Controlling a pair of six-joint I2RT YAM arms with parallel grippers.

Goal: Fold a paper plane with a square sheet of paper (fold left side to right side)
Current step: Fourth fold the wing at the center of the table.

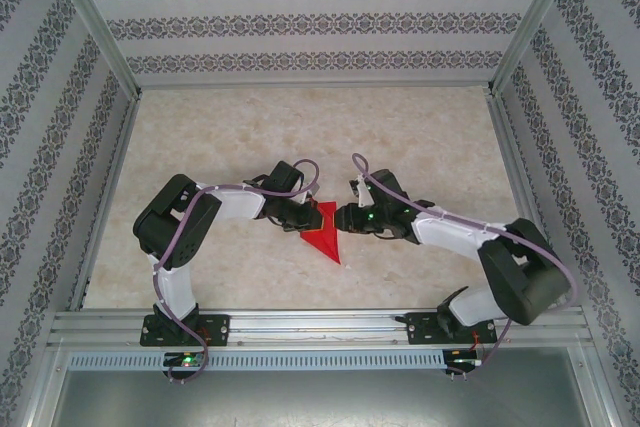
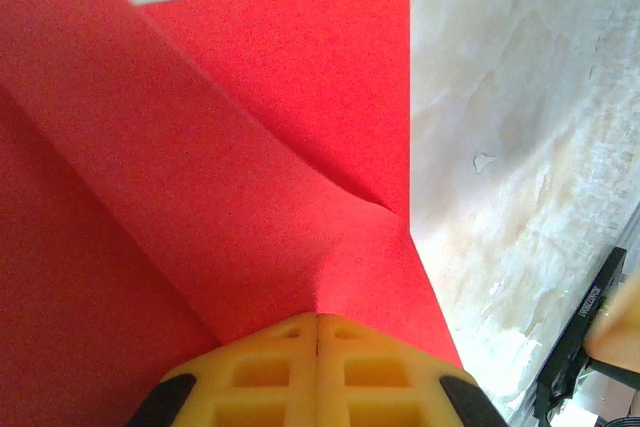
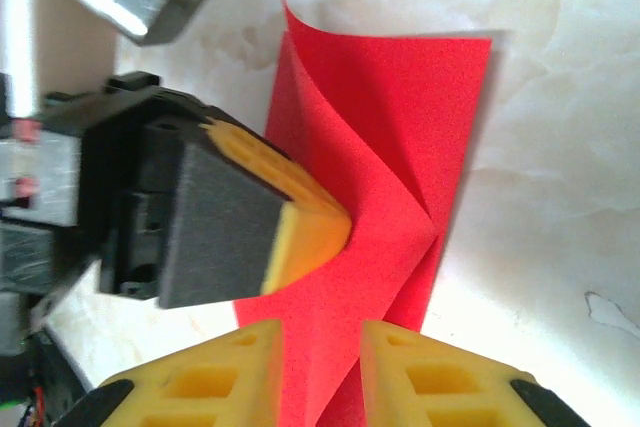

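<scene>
Pressing its tips on the partly folded square sheet of paper [image 1: 322, 237] mid-table [image 1: 430, 137], the left gripper [image 2: 318, 322] is clenched shut. The right gripper [image 3: 320, 337] has its fingers parted, with nothing between them.

Left claw [image 1: 303, 215] and right claw [image 1: 345, 217] flank the paper [image 1: 322, 239]; far tabletop [image 1: 300, 127] apparently open.

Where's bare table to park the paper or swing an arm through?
Widest free patch: the far half of the table, from the red paper to the back wall. Smaller: by the front rail, between the arm bases. Crowded: the centre, where left gripper and right gripper meet at the paper.
</scene>
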